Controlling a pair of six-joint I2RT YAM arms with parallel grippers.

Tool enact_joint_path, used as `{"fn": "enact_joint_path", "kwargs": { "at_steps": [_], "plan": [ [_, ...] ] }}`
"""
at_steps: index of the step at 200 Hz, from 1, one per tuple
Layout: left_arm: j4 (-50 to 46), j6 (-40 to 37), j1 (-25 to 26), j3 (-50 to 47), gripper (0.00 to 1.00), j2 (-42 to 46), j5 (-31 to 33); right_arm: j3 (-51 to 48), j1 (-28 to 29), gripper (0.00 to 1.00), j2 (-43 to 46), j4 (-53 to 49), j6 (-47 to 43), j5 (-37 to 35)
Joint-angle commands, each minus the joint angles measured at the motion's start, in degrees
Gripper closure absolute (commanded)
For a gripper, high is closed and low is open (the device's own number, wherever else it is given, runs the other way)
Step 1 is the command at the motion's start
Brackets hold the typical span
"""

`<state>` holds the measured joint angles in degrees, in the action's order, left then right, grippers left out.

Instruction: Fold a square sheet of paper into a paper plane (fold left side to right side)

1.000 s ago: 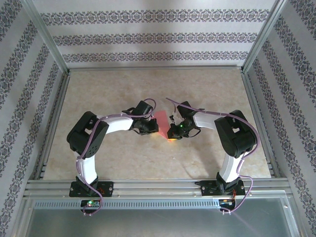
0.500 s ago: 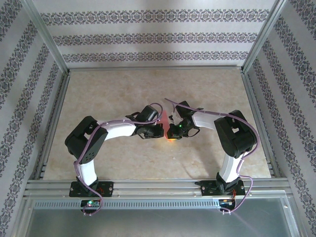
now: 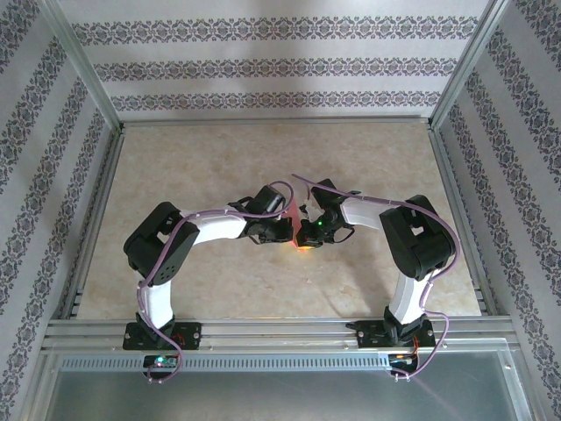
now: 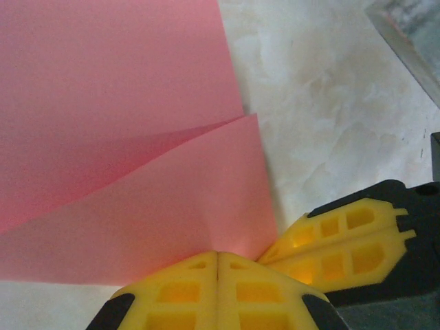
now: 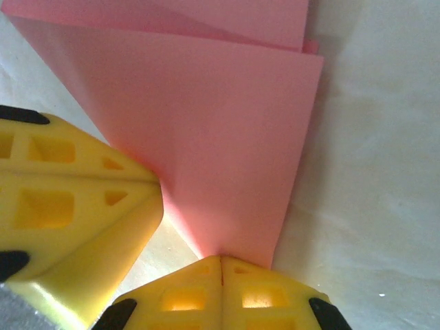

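The left arm (image 3: 215,228) bends at the elbow and reaches inward over the marbled worktop (image 3: 175,167). Its left fingers (image 4: 218,271) are pressed tight together, the two yellow tips meeting along a thin seam. The near edge of the square sheet of paper (image 4: 124,137) runs straight into that seam, so these fingers pinch the salmon-pink sheet close by one of its corners. Ahead of the left fingers the paper spreads away in two layers. One flap lies nearest the tips and a second layer shows beyond it. The two meet in a slanted line that ends at the paper's edge on the fingers' right. Bare worktop shows just past that edge.

Hard against the left fingers, on their right, are the right fingers (image 5: 221,275), likewise closed with their yellow tips flush to each other. A narrow corner of the pink sheet tapers down into their seam, so they too pinch the paper. Ahead of them the sheet widens out, one layer in front and the edges of others peeking past it at the far end. Seen from the right wrist, the left fingers loom just to the left of the right fingers.

From above, both pairs of fingers come together near the middle of the worktop, with a sliver of pink paper between and just beyond them. The right arm (image 3: 412,237) folds in from the right side to meet them.
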<state>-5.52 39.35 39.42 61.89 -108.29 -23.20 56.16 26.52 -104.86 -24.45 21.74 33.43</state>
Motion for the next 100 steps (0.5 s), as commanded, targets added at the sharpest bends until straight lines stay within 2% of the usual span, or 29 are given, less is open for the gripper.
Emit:
{"fn": "enact_joint_path", "kwargs": {
  "at_steps": [1,100],
  "plan": [
    [1.47,-1.25,0.57,-0.39,0.99,-1.09,2.29,-2.31,0.28,1.0,-4.56,-4.62,-1.27,-11.04],
    [3.85,-0.35,-0.2,-4.0,1.0,-2.34,7.31,-2.55,0.37,1.0,-5.17,-6.31,-1.35,-13.79]
  ]
}}
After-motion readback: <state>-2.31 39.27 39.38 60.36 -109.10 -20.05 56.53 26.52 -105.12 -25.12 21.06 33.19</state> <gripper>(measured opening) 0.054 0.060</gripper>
